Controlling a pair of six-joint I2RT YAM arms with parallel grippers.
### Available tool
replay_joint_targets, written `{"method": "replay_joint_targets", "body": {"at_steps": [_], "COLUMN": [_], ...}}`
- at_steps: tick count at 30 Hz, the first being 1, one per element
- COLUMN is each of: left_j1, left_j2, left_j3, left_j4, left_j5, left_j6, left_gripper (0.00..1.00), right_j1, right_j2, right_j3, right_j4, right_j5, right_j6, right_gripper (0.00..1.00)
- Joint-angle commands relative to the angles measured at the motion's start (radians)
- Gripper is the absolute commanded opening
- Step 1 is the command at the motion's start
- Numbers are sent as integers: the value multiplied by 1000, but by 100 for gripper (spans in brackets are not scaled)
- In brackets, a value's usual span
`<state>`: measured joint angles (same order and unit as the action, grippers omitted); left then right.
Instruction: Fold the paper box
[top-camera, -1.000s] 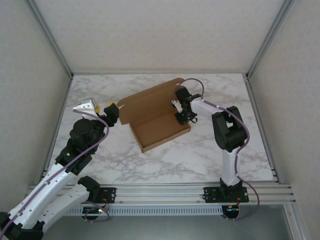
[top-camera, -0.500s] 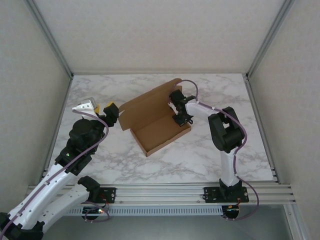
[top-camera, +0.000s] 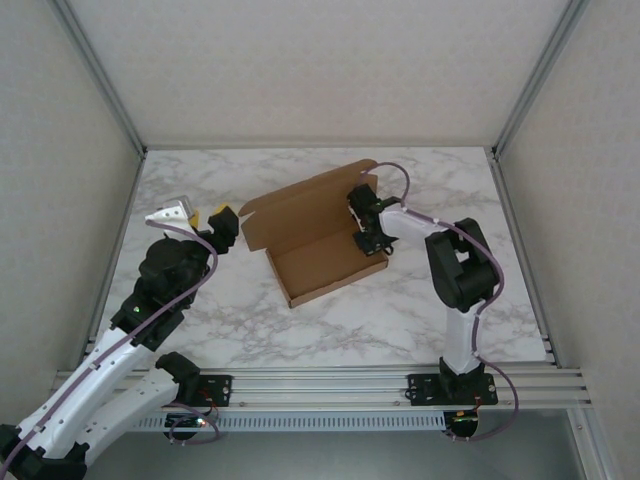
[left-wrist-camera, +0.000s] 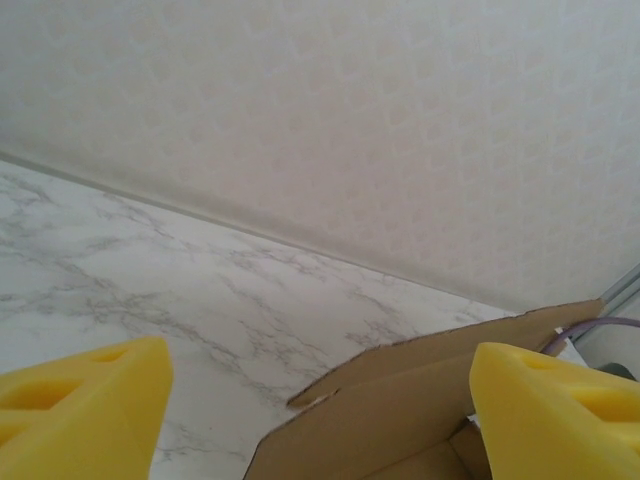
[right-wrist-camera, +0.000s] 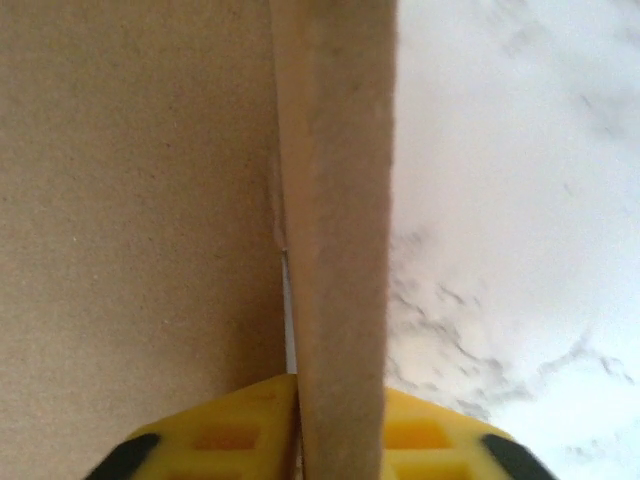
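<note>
The paper box is a shallow brown cardboard tray in mid-table, its lid standing up along the far side. My right gripper is at the tray's right end. In the right wrist view the upright side wall fills the gap between the yellow fingers, so the right gripper is shut on it. My left gripper hovers just left of the box, open. Its yellow fingers stand wide apart, with the paper box's lid edge ahead and nothing between them.
The marble table is walled by pale panels at the back and both sides. An aluminium rail carrying both arm bases runs along the near edge. Open marble lies in front of and behind the box.
My right gripper swung a little left with the box's right end, then came back right; the box shifted slightly with it. The left arm has stayed put.
</note>
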<state>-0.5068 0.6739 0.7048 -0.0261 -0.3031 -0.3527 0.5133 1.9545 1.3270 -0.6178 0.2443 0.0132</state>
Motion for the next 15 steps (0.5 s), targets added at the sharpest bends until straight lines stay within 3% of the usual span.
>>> {"method": "replay_joint_targets", "body": {"at_steps": [1, 5, 9, 12, 15], "left_j1": [11, 12, 10, 11, 11], "left_j2": [-10, 8, 26, 33, 42], "left_j3": [-20, -35, -36, -27, -28], "left_j4": [31, 47, 61, 79, 122], "left_j5": [50, 66, 119, 132, 117], "left_j6": [-20, -35, -5, 22, 73], "left_gripper": [80, 81, 85, 85, 84], "right_j1": [-5, -10, -36, -62, -89], "right_j2": [-72, -206, -402, -550, -645], "right_j3": [-60, -172, -233, -282, -328], "right_j4": [-18, 51, 145, 259, 394], "right_j5": [-60, -135, -222, -239, -178], "right_j6": [119, 151, 142, 146, 146], "right_gripper": [26, 59, 67, 82, 81]}}
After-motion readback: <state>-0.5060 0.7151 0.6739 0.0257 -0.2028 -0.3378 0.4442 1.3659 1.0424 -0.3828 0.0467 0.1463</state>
